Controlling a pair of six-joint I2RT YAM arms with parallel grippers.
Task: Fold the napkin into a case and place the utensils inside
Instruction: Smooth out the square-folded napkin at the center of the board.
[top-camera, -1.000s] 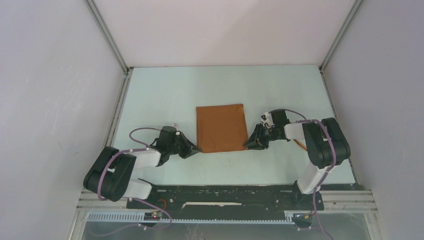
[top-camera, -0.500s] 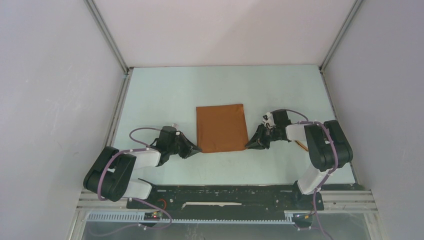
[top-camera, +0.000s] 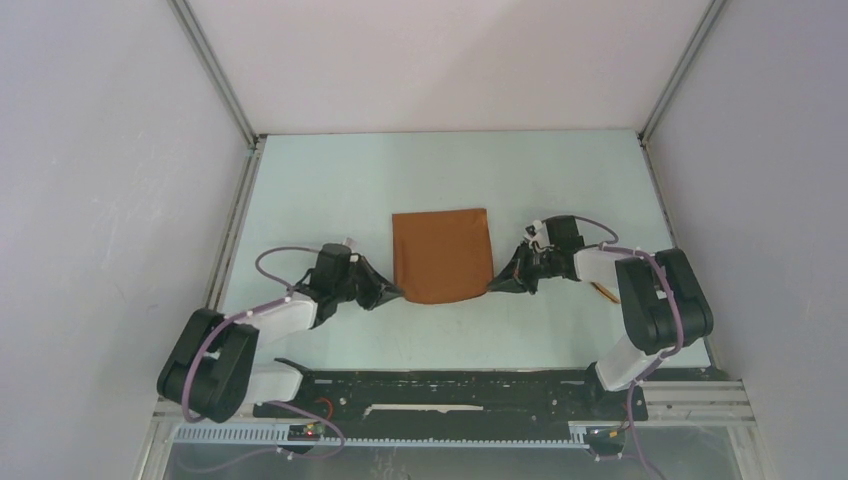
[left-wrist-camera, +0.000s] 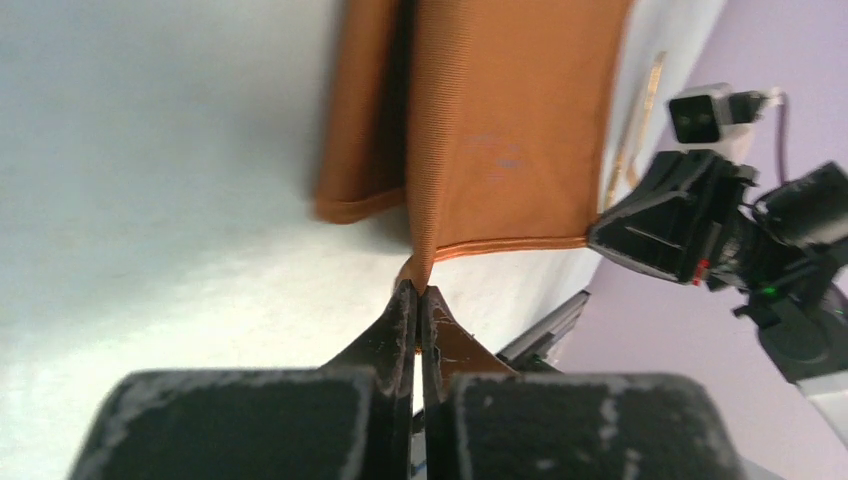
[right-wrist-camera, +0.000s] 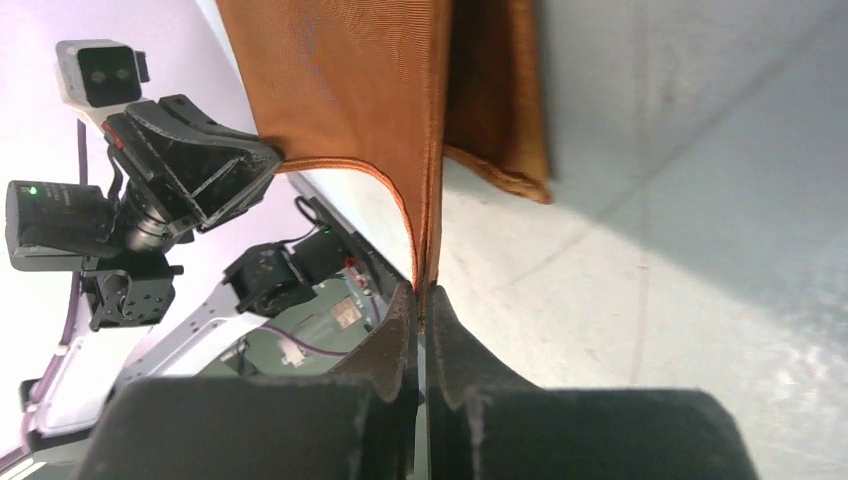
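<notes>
The rust-orange napkin (top-camera: 440, 255) lies in the middle of the pale table, its near edge raised and sagging between my two grippers. My left gripper (top-camera: 398, 293) is shut on the near left corner, which shows as a pinched fold at the fingertips (left-wrist-camera: 417, 290) in the left wrist view. My right gripper (top-camera: 490, 287) is shut on the near right corner (right-wrist-camera: 425, 295). Under the lifted layer (right-wrist-camera: 350, 90) a second layer (right-wrist-camera: 500, 110) stays flat on the table. A thin golden utensil (top-camera: 603, 291) lies to the right behind the right arm, and it also shows beyond the cloth (left-wrist-camera: 640, 110).
White walls with metal corner posts (top-camera: 215, 70) close in the table on three sides. A black base bar (top-camera: 450, 385) and rails run along the near edge. Bare table lies beyond the napkin towards the back wall.
The right gripper has shut on the napkin's near right corner. Both grippers have risen a little, lifting the near edge.
</notes>
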